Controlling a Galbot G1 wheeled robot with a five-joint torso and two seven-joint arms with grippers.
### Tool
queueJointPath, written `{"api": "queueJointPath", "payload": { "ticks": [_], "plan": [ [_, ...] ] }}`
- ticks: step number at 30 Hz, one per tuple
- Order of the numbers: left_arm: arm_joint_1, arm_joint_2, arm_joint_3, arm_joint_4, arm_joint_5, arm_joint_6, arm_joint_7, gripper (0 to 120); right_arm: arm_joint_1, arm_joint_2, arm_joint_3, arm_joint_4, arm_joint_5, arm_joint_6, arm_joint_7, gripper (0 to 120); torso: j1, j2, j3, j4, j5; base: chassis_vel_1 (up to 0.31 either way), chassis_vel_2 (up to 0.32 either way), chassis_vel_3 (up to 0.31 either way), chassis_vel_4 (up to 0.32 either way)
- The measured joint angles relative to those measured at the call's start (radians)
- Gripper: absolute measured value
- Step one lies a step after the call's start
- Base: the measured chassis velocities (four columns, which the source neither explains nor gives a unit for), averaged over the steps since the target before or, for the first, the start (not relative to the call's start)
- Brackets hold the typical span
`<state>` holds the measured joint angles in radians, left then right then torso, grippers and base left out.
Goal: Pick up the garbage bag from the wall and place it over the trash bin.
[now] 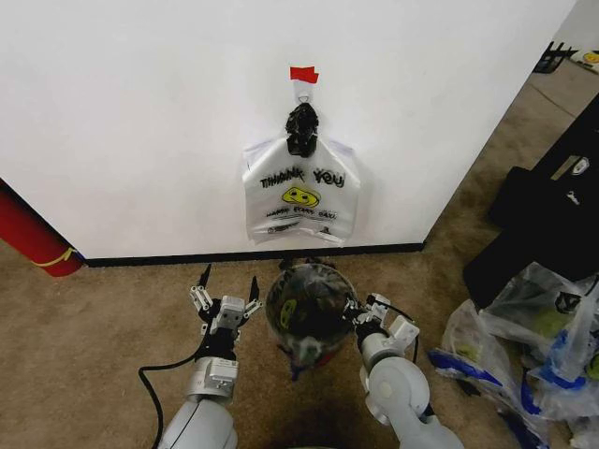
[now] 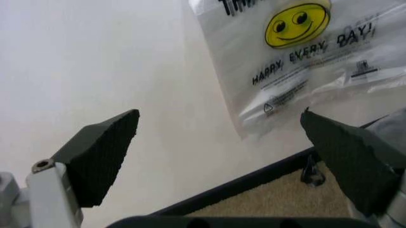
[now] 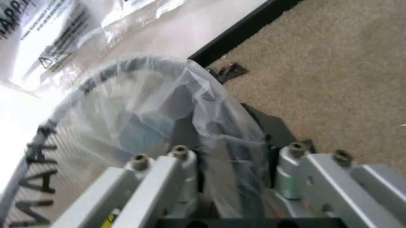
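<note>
A red cylinder (image 1: 36, 238) leans at the foot of the wall (image 1: 140, 122) on the far left. The left gripper (image 1: 225, 290) hovers low over the carpet (image 1: 84, 346) just left of the bin (image 1: 309, 313), its forearm reaching forward and its fingers (image 2: 101, 161) spread wide with nothing between them, pointing toward the baseboard (image 1: 234, 254). The bin stands on the carpet close to the wall, and the bag (image 3: 209, 118), thin and clear, is draped over its rim and mouth. On the wall straight above hangs a white bag (image 1: 301, 201) printed "THANK YOU" over a yellow smiley, then "HAPPY EVERY DAY!"; its handles gather in a black knot on a hook (image 1: 303, 94) under a strip of red tape (image 1: 303, 74). The right gripper (image 1: 357, 313) sits against the bin's right rim, arm bent in from below, its fingers (image 3: 260, 137) opening around the bag's plastic at the rim. Clear stuffed bags (image 1: 533, 346) lie on the carpet at far right.
</note>
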<state>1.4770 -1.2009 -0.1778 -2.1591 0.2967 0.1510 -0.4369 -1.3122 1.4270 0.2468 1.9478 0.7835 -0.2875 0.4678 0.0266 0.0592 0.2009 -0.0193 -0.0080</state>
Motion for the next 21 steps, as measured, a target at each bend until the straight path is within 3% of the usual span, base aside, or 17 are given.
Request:
{"api": "queueJointPath", "payload": {
  "ticks": [17,21],
  "plan": [
    [0.031,-0.009,0.002,0.003,0.031,-0.021,-0.004,100,-0.023,-0.027,0.036,0.029,0.047,0.001,-0.041,82,0.0,0.0,0.0,0.0,0.0,0.0,0.0,0.0,0.0],
    [0.038,-0.009,0.001,0.006,0.038,-0.026,-0.009,100,-0.012,-0.027,0.052,0.012,0.077,-0.04,-0.047,97,0.0,0.0,0.0,0.0,0.0001,0.0,0.0,0.0,0.0]
  ]
}}
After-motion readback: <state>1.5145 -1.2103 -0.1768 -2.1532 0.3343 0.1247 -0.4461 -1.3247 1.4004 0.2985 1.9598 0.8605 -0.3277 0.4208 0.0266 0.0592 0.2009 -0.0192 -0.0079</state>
